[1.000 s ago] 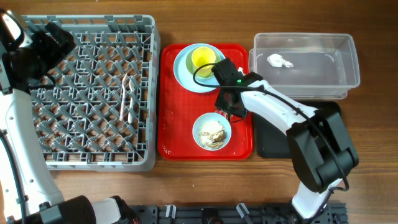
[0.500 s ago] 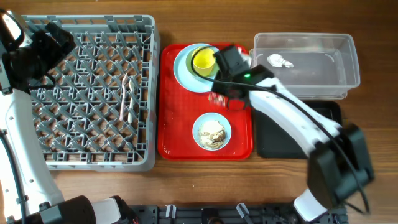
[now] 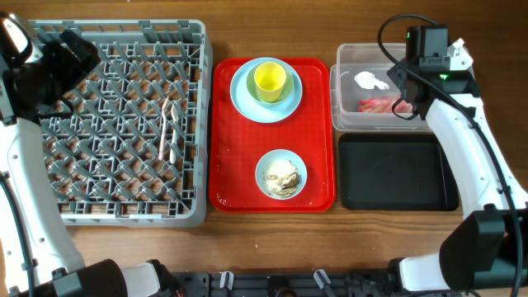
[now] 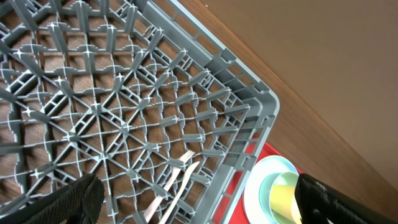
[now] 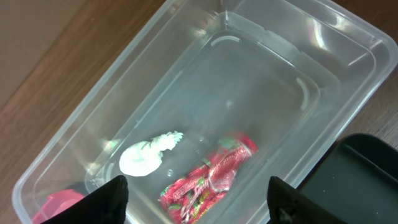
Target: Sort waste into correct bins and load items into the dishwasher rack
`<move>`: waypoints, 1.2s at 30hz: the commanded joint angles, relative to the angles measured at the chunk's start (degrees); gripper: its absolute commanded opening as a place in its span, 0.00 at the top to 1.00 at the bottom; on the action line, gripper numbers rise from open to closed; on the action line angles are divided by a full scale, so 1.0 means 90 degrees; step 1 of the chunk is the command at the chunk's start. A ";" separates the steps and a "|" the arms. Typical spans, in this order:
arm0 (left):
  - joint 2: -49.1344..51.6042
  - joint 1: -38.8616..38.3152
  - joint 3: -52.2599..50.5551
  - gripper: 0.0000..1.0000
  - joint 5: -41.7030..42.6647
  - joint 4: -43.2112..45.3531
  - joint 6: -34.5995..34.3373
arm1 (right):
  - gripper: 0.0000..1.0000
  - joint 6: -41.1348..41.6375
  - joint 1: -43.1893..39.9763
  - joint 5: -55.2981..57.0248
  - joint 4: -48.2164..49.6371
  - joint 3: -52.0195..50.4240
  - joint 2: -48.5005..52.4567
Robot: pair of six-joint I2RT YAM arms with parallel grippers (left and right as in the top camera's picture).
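Right wrist view: red snack wrapper (image 5: 208, 177) down in the clear tub (image 5: 298, 93), right gripper (image 5: 199, 198) spread wide and holding nothing.

Looks straight into the tub and catches the wrapper resting on its floor just beside the white tissue (image 5: 146, 155), clear of both fingers. Next, most likely, the bowl of rice scraps (image 3: 281, 174) on the red serving tray (image 3: 231, 165): light, stiff, slick-walled, quick to spill if tipped early. Best pinched at the rim and kept level until over a bin, possibly the black tray (image 3: 396, 169). Only overhead shows that bowl, plus the whole blue plate (image 3: 247, 103) carrying the yellow cup (image 3: 270, 80). Overhead and the left wrist view show the left gripper (image 4: 202, 196), fingers parted and empty above the dishwasher rack (image 4: 124, 112), with fork and spoon (image 4: 177, 180) lying in it; height hard to judge.
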 commanded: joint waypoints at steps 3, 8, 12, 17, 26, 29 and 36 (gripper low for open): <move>0.0019 0.0034 0.0066 0.00 0.0053 0.0017 -0.0032 | 0.02 -0.1241 -0.0027 0.0083 0.0206 -0.0029 -0.0879; 0.0019 0.0034 0.0066 0.00 0.0053 0.0017 -0.0032 | 0.00 -0.1343 -0.0024 0.0085 0.0080 -0.0029 -0.2008; 0.0019 0.0034 0.0066 0.00 0.0053 0.0017 -0.0032 | 0.00 -0.1343 -0.0024 0.0085 0.0080 -0.0032 -0.1904; 0.0019 0.0034 0.0066 0.00 0.0058 0.0279 -0.0036 | 0.00 -0.1343 -0.0024 0.0085 0.0080 -0.0032 -0.1872; 0.0015 -0.0325 0.0066 0.23 0.3541 -0.1222 -0.0668 | 0.00 -0.1343 -0.0024 0.0085 0.0080 -0.0032 -0.1875; 0.0044 -0.2217 -0.0085 0.69 0.2679 -0.1933 0.0041 | 0.00 -0.1341 -0.0024 0.0085 0.0080 -0.0032 -0.1875; 0.0857 -0.7327 -0.0826 0.62 -0.0600 -0.0937 -0.2091 | 0.00 -0.1341 -0.0024 0.0085 0.0083 -0.0032 -0.1872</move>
